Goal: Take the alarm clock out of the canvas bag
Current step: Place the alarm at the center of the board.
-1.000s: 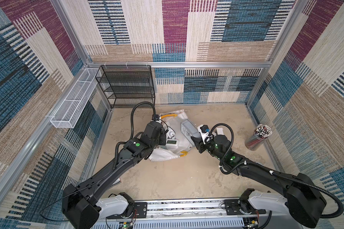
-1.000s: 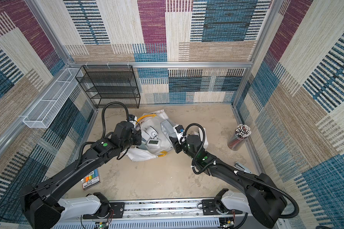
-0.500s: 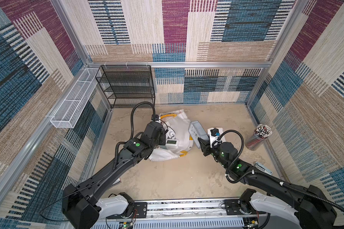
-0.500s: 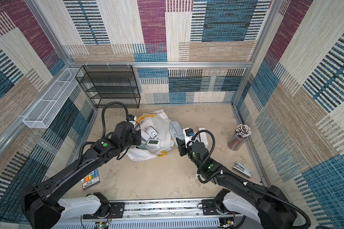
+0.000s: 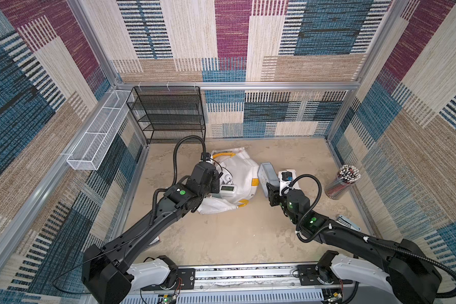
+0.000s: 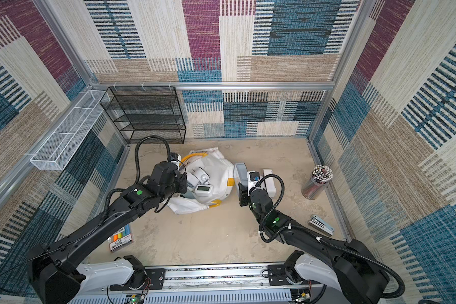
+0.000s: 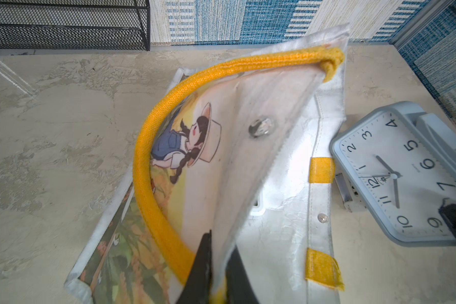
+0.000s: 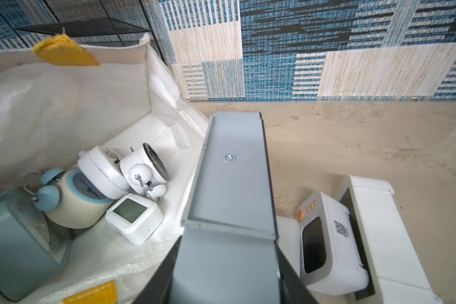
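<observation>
The white canvas bag (image 5: 241,173) (image 6: 217,168) lies open on the floor with yellow handles. My left gripper (image 7: 221,244) is shut on a flap of its rim (image 7: 248,158) and holds it up. My right gripper (image 8: 225,276) is shut on a grey-blue rectangular alarm clock (image 8: 232,184) (image 5: 266,172) (image 6: 240,171). The clock is outside the bag, just to its right; its dial (image 7: 395,179) shows in the left wrist view. Several other clocks stay inside the bag, among them a white digital one (image 8: 133,218) (image 5: 228,189) and a blue twin-bell one (image 8: 74,200).
A white clock with orange buttons (image 8: 327,244) and a white box (image 8: 379,237) lie on the floor beside my right gripper. A cup of pencils (image 5: 341,180) and a stapler (image 5: 346,222) sit at the right wall. A black mesh rack (image 5: 169,115) stands at the back left, a marker pack (image 6: 120,238) near left.
My right arm has drawn back to the right with the grey-blue clock, from over the bag's mouth to beside the bag. The left gripper has kept its hold on the rim.
</observation>
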{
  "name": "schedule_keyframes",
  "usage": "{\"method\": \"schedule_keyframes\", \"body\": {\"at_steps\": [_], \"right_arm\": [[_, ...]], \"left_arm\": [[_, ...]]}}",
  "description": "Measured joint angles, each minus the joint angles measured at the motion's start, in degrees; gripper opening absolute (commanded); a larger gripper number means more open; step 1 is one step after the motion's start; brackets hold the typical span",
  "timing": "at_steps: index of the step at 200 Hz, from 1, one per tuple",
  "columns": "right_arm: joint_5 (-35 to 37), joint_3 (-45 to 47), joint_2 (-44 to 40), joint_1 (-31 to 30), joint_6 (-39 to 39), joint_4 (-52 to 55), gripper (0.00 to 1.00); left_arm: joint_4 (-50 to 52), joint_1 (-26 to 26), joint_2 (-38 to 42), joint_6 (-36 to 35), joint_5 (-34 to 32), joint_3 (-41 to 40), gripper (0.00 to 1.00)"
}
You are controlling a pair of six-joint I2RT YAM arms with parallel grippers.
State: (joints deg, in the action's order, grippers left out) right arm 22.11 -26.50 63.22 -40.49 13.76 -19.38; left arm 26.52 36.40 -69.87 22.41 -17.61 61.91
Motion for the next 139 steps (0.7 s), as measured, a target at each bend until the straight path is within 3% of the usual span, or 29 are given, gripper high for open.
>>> {"method": "schedule_keyframes", "body": {"at_steps": [78, 139], "right_arm": [[2.19, -0.11, 4.74, 0.0, 2.47, -1.53, 0.17], [2.27, 0.02, 1.92, 0.0, 3.39, -1.25, 0.18]], "left_arm": [[1.31, 0.02, 0.28, -0.02, -0.57, -0.09, 0.0], [2.91, 0.07, 0.98, -0.46, -4.59, -0.09, 0.0]]}}
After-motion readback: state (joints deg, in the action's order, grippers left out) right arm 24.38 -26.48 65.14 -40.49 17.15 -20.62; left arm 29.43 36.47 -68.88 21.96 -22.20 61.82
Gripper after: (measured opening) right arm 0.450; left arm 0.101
